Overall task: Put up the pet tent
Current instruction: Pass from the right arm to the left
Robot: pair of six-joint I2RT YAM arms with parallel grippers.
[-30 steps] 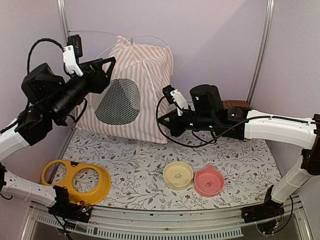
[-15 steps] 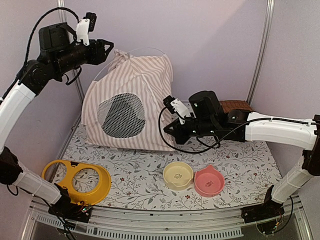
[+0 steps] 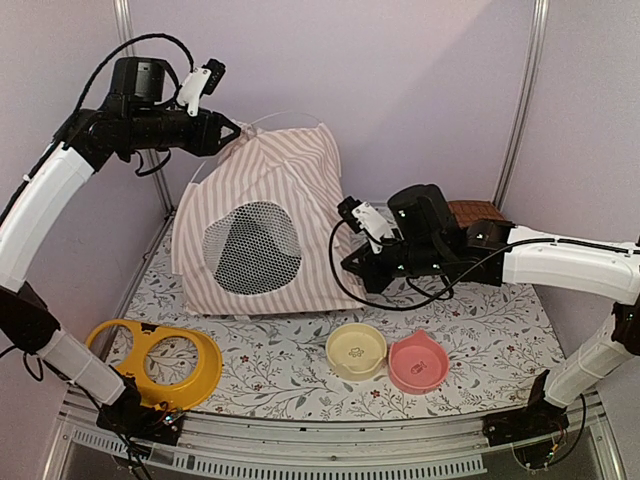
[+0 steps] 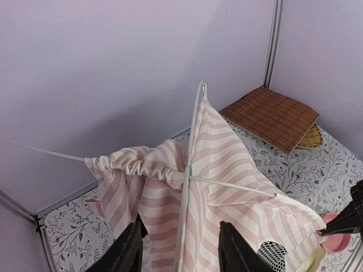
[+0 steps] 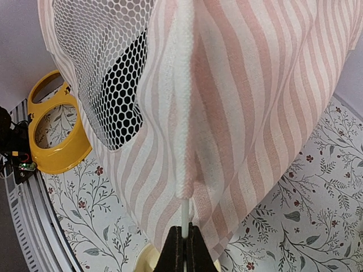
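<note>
Bowls: two, a cream bowl and a pink bowl, on the near side of the right pincer; one yellow holder is well to its left.
Right pincer: clenched on a thin pole at the lower corner of the one pet tent, I think to steady the base.
Left pincer: released, fingers astride the tent's peak, probably to shape it.
Mat: one, behind the right pincer.

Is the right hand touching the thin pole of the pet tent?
Touching. The right wrist view shows the right hand shut on the thin pole, just below where it leaves the fabric of the pet tent.
</note>
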